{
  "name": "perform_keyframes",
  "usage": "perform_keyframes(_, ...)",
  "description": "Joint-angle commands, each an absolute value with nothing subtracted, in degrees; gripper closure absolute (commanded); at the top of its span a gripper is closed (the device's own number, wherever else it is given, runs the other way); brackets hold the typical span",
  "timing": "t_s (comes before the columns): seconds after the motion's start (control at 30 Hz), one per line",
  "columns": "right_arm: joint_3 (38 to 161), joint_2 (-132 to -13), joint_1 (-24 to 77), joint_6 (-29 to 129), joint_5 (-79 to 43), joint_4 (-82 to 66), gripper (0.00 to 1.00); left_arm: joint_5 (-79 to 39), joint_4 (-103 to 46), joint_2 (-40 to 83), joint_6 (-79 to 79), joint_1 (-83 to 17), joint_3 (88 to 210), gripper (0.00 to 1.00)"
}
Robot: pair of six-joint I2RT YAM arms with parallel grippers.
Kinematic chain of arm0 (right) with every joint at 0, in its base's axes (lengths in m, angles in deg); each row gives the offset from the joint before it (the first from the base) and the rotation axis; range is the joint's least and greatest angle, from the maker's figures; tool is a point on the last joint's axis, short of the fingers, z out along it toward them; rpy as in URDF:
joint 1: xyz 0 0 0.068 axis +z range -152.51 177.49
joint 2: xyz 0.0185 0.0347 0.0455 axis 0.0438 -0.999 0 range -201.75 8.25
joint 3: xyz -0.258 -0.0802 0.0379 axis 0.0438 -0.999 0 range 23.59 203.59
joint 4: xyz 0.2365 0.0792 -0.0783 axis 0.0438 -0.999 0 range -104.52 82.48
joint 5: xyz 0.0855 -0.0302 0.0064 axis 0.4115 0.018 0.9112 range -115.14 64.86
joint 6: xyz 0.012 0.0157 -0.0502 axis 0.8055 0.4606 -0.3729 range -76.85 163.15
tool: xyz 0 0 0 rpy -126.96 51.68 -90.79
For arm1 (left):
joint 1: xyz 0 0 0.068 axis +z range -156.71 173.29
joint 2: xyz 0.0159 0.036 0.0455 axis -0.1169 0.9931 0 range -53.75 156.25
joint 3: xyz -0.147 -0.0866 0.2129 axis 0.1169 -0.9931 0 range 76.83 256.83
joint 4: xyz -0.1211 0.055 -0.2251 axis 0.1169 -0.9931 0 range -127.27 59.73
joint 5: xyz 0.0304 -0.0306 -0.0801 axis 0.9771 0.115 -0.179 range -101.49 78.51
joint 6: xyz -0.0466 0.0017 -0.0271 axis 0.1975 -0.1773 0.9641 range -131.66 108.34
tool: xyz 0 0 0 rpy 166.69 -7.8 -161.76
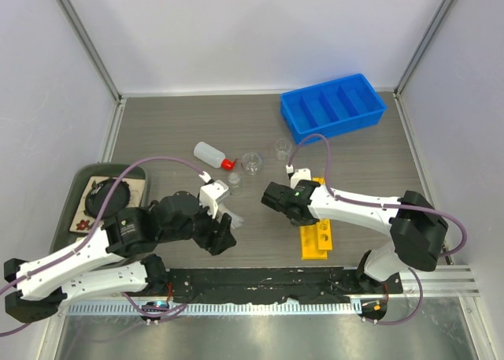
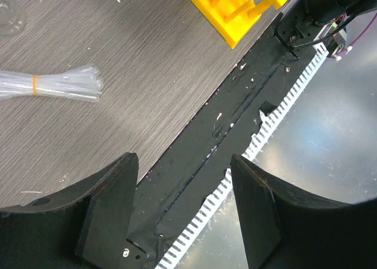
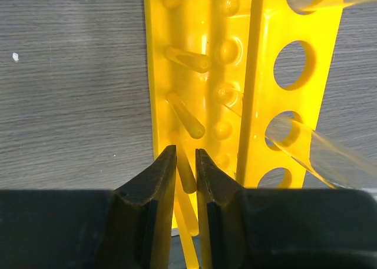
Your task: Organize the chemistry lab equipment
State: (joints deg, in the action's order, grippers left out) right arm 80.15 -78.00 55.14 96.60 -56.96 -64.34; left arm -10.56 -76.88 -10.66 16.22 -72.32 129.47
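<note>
A grey wood-grain worktop (image 1: 173, 131) forms the floor of a boxed enclosure. A plain white back wall panel (image 1: 260, 29) closes the far side, with a white left wall panel (image 1: 39, 84) and a white right wall panel (image 1: 472, 116). Silver metal corner posts (image 1: 85, 37) join them. Along the near edge runs a scuffed black mounting strip (image 1: 260, 285), then a white toothed plastic strip (image 1: 260, 306), then a brushed steel surface (image 1: 260, 336) with soft glare. The light is even and the shadows are faint.

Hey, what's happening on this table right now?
Lab gear is being tidied. The robot's right hand is pinched on a peg of the yellow rack. The left hand is open and empty, hovering near a bundle of clear pipettes. The blue bin at the back holds nothing yet. The squeeze bottle lies tipped over.
</note>
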Motion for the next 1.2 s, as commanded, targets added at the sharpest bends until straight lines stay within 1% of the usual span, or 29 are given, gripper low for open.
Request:
perform_keyframes(0.0,79.75,-77.88,54.36,95.80,-58.36,-62.89,0.79,-10.26,-76.67,-10.42,15.68,-72.19,130.62,0.32)
perform_keyframes(0.03,79.75,-77.88,54.18,95.62,-58.28,-62.81,0.82,-10.26,-76.59,-10.33,15.68,-72.19,130.62,0.32)
perform_keyframes(0.13,79.40,-77.79,53.83,95.36,-58.19,-62.81,0.89,-10.26,-76.50,-9.90,15.68,-72.19,130.88,0.32)
perform_keyframes(0.23,78.70,-77.44,53.13,95.27,-58.28,-62.89,0.93,-10.26,-76.41,-9.46,15.59,-72.19,130.97,0.32)
perform_keyframes(0.43,77.38,-75.86,51.19,95.35,-57.84,-62.54,0.94,-10.34,-76.23,-8.75,15.41,-72.19,131.23,0.32)
perform_keyframes(0.63,77.21,-73.75,45.75,93.25,-56.70,-62.02,0.96,-10.61,-75.62,-7.00,15.15,-72.19,131.85,0.32)
perform_keyframes(0.87,77.03,-71.20,33.80,87.28,-54.32,-58.50,0.96,-11.05,-74.39,-5.32,14.97,-72.19,132.20,0.32)
perform_keyframes(1.17,81.07,-75.32,20.54,79.45,-53.18,-54.11,0.96,-10.96,-74.30,-3.92,14.62,-72.19,132.46,0.32)
